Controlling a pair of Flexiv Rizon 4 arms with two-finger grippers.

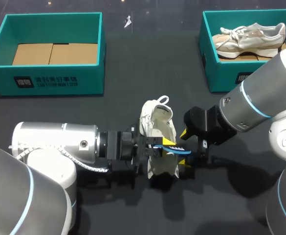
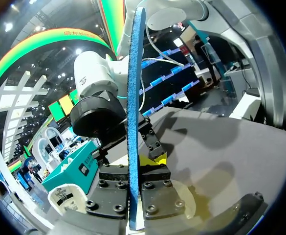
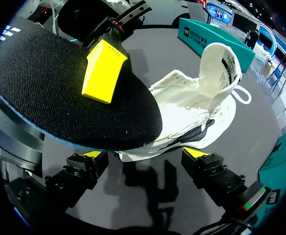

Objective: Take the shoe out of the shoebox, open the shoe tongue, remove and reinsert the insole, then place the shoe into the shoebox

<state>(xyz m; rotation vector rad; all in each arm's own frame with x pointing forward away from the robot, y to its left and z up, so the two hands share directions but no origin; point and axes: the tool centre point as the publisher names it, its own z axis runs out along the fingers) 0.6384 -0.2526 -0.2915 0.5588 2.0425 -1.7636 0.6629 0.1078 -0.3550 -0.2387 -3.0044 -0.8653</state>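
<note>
Since the black, blue-edged insole (image 3: 69, 88) is out of the white shoe (image 1: 158, 122) and pinched on both faces by the left claw (image 2: 135, 196) just over the shoe, the step in hand looks like reinsertion. The shoe rests on the table (image 1: 133, 63) between the two arms, well apart from the empty teal shoebox (image 1: 45, 82). The right claw (image 3: 145, 155) stands open, gripping nothing, with the shoe just ahead of it. Next, it probably needs to steady the shoe and hold the tongue back while the left tips the insole into the opening
</note>
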